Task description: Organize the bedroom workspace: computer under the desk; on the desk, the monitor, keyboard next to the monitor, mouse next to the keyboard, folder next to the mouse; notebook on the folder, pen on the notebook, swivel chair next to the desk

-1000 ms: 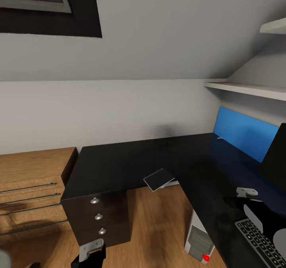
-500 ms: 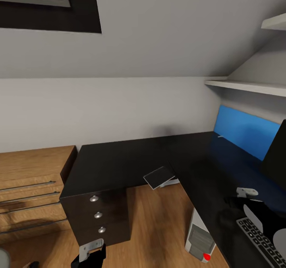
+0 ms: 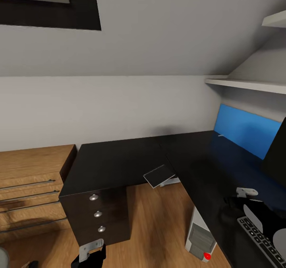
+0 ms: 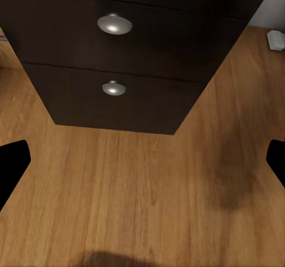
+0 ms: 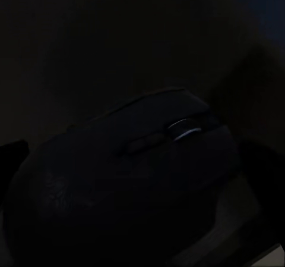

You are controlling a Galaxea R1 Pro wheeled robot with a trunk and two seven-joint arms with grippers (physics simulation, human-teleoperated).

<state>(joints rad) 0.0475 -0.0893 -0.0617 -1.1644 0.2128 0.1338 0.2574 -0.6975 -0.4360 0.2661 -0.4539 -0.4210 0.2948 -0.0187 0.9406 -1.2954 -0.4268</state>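
Observation:
The L-shaped black desk (image 3: 119, 162) fills the middle of the head view. A grey notebook (image 3: 159, 175) overhangs its inner corner, tilted. The white computer (image 3: 200, 238) stands on the floor under the right wing. On that wing lie the keyboard (image 3: 262, 240) and, behind it, the monitor (image 3: 276, 152). My right gripper (image 3: 234, 201) hovers just left of the keyboard. Its wrist view shows the black mouse (image 5: 136, 172) close up between widely spread fingers. My left gripper (image 3: 89, 256) hangs open over the floor by the drawer unit (image 4: 119, 59). The folder is out of view.
A light wooden dresser (image 3: 28, 180) stands left of the desk. A blue wall panel (image 3: 244, 131) backs the right wing, with a white shelf (image 3: 246, 86) above it. Wooden floor (image 3: 159, 228) lies between the drawers and the computer.
The whole head view has shifted slightly, so the camera moved. Both arms hold the same pose and nothing on the desk has moved.

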